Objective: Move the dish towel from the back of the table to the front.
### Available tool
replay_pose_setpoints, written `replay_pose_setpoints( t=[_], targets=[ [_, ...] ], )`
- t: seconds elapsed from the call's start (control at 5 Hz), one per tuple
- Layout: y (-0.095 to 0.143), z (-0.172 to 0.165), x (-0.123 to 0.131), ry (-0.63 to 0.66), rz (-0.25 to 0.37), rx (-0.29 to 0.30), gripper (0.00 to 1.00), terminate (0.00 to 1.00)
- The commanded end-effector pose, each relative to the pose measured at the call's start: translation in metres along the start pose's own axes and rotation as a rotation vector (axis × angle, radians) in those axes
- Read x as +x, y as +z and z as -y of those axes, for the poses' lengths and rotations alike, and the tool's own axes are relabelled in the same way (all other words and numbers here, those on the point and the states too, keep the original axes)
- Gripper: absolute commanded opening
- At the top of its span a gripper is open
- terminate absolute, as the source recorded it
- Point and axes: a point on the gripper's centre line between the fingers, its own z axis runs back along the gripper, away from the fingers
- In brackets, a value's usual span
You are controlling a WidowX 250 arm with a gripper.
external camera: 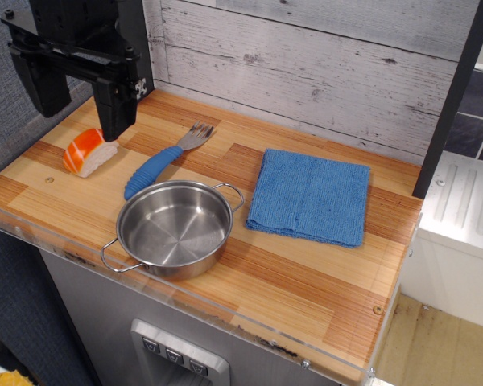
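Observation:
The blue dish towel (310,196) lies flat and folded on the wooden table (306,281), toward the back right, just right of the steel pot (175,227). My gripper (80,108) hangs at the far left, high above the table's back left corner, well away from the towel. Its two black fingers (117,104) stand apart with nothing between them, so it is open and empty.
A fork with a blue handle (163,165) lies behind the pot. A piece of salmon sushi (88,151) sits at the left under the gripper. A grey plank wall (306,64) backs the table. A black post (455,96) stands at the right edge.

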Motion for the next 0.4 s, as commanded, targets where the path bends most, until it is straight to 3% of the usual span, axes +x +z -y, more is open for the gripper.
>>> replay_pose_setpoints(
  t=[0.0,0.2],
  targets=[
    [0.000,0.000,0.000,0.000,0.000,0.000,1.00,0.00],
    [-0.005,0.027,0.013,0.045,0.079,-0.011,1.00,0.00]
  ],
)
